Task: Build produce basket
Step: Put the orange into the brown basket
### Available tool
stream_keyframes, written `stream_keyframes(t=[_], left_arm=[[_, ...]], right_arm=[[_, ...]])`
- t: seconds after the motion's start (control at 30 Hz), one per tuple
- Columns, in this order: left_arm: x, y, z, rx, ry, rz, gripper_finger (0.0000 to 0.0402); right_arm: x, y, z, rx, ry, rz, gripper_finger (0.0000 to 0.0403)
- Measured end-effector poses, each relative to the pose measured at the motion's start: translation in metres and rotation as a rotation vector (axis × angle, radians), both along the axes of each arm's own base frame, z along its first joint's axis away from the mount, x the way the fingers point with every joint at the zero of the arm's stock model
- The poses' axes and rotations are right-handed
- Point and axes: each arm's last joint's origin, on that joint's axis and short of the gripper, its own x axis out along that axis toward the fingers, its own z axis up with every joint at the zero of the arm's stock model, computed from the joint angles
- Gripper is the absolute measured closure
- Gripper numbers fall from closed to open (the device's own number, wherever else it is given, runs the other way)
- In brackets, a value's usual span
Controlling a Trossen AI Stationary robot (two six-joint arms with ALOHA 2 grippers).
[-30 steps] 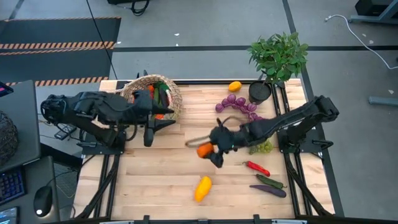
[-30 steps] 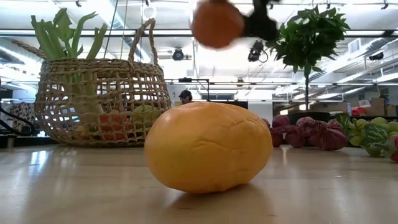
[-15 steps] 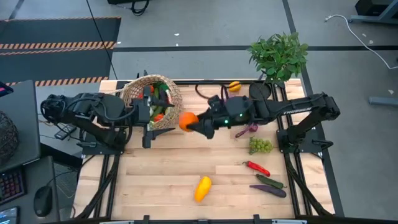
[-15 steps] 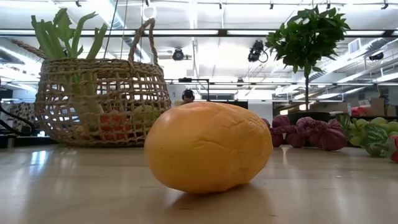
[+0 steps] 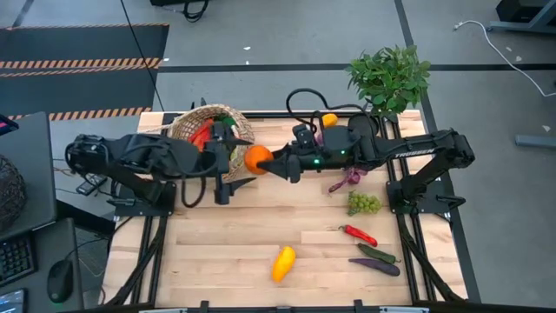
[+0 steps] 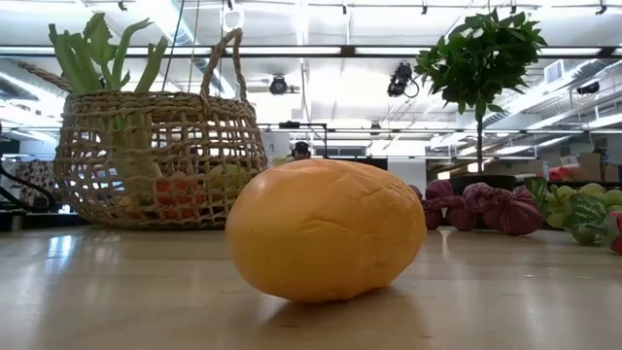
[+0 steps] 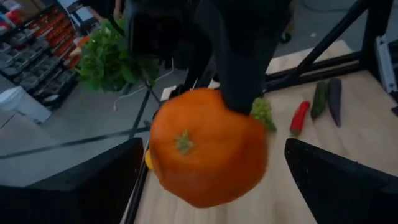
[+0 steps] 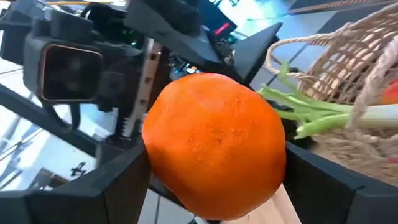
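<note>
- right gripper [image 5: 264, 163] clamped on the orange [image 5: 256, 160], fruit fills the gap between its fingers in the right wrist view [image 8: 214, 146], held above the table just beside the basket [image 5: 234, 122]
- left gripper [image 5: 228, 162] spread wide, nothing in it; both fingers flank the orange [image 7: 208, 146] in the left wrist view without clearly touching it, looks like a handover setup
- key relation: orange sits between the two claws, left gripper facing it head-on; basket lies just behind the left gripper, so left arm is the nearer one for the drop
- orange is round, no long axis to line up, any grip across the middle should do
- basket at the table's far left edge, upright in the low view [image 6: 160, 160]; holds a leek [image 6: 107, 63] standing up past the rim, plus red and green pieces seen through the weave, can't name them
- not yet in: yellow pepper [image 5: 283, 263] near the front edge, chili [image 5: 358, 234], cucumber [image 5: 376, 253], eggplant [image 5: 375, 266], green grapes [image 5: 365, 203], purple grapes [image 5: 347, 181], lemon [image 5: 327, 121], all but the yellow pepper on the right side
- potted plant [image 5: 389, 76] at the far right corner, not part of the job
</note>
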Motion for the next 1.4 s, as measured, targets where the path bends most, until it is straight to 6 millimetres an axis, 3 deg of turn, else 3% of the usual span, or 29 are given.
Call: stream_keyframes(t=[0.5, 0.83, 1.4], left_arm=[[0.007, 0.002, -0.003, -0.002, 0.003, 0.023, 0.0001], [0.013, -0.002, -0.007, -0.108, 0.012, -0.032, 0.0001], [0.019, -0.002, -0.007, -0.155, -0.021, -0.022, 0.0012]], right_arm=[[0.0, 0.002, -0.002, -0.001, 0.018, 0.054, 0.0076], [0.0, -0.002, 0.0, -0.002, 0.003, 0.114, 0.0076], [0.001, -0.007, -0.001, -0.074, 0.006, 0.069, 0.0069]])
